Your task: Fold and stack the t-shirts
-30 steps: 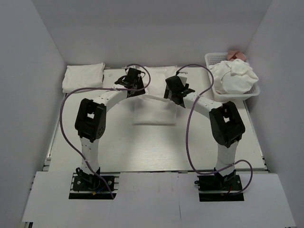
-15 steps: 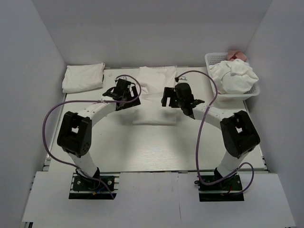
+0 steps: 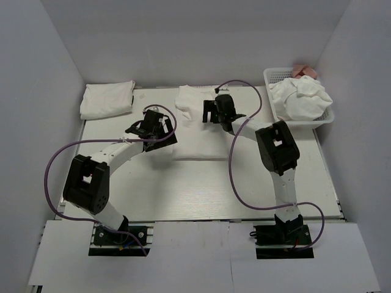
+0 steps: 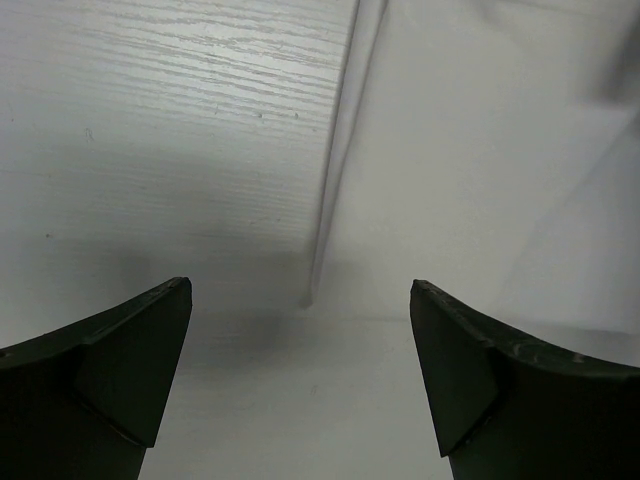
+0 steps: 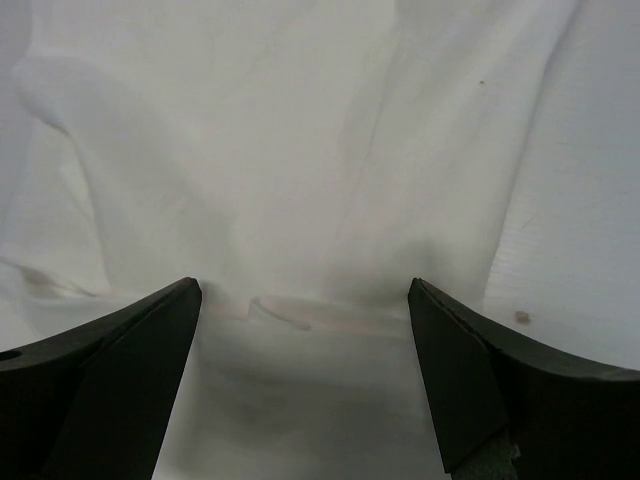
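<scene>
- Flat white cotton t-shirt (image 3: 198,143) lies mid-surface and is partly folded. Its near part is a neat rectangle; its far part is bunched up twd the back wall.
- L tool (image 3: 154,125) hangs low over that shirt's left edge, w/ the arm reaching in from the near-left.
- L wrist cam: dark fingers (image 4: 120,370) are spread wide apart. The shirt's edge runs down btwn them, w/ the white wood-grain surface (image 4: 150,120) on the left and smooth cloth on the right.
- R tool (image 3: 211,113) sits over the bunched far part of the same shirt, just beside its right side.
- R wrist cam: fingers (image 5: 500,400) are also wide apart, over creased white cloth. A small folded hem lies btwn the tips. Can't tell if the tips touch the fabric.
- Pile of folded white shirts (image 3: 108,99) is at the far-left corner of the surface, well apart from both tools.
- White slatted plastic basket (image 3: 270,76) stands at the far-right corner. A heap of crumpled white shirts (image 3: 302,101) in it rises above the rim.
- Small pink item (image 3: 304,71) is at the basket's back edge, too small to ID.
- Purple cables (image 3: 235,177) loop along each arm.
</scene>
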### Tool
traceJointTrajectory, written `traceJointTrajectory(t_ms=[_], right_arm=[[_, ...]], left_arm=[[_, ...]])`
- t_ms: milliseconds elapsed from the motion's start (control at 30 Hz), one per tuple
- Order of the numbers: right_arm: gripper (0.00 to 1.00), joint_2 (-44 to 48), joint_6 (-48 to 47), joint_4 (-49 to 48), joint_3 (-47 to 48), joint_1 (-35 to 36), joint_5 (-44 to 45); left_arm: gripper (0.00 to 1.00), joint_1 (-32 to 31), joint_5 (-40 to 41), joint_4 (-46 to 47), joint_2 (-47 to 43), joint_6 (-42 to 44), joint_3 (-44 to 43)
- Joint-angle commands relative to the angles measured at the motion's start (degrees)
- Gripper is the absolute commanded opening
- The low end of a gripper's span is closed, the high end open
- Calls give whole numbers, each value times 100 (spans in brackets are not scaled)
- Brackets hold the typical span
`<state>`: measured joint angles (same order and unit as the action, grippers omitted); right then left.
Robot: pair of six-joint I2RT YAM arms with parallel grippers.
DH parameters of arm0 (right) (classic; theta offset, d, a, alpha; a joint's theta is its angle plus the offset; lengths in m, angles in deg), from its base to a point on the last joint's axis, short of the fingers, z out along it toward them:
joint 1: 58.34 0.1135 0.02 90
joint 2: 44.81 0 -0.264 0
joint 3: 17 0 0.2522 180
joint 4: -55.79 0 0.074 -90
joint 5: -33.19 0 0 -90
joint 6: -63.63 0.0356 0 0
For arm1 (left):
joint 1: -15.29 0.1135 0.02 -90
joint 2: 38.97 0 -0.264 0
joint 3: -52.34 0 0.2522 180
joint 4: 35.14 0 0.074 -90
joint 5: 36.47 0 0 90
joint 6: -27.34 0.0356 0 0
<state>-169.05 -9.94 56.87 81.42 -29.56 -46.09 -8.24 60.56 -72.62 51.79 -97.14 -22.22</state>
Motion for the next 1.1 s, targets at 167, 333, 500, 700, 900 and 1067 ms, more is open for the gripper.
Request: traceJointTrajectory(t_ms=[167, 333, 500, 700, 900, 1067], right_arm=[[90, 795, -596, 144, 80, -127, -342], [90, 2412, -36, -181, -1213, -109, -527], [90, 3483, 755, -190, -2945, -144, -430], [90, 3907, 1293, 91, -3772, -126, -703], [90, 3926, 1425, 162, -4255, -100, -807], [90, 3680, 1706, 100, -4476, -109, -1010]], left_arm=[[100, -3, -263, 157, -393, -24, 217], [100, -55, -562, 465, -138, 29, 270], [100, -108, -728, 658, 292, 29, 270], [83, -108, -1133, 843, 635, 29, 331], [55, -108, -1352, 1362, 653, -94, 859], [41, -170, -1572, 1642, 706, -146, 1113]])
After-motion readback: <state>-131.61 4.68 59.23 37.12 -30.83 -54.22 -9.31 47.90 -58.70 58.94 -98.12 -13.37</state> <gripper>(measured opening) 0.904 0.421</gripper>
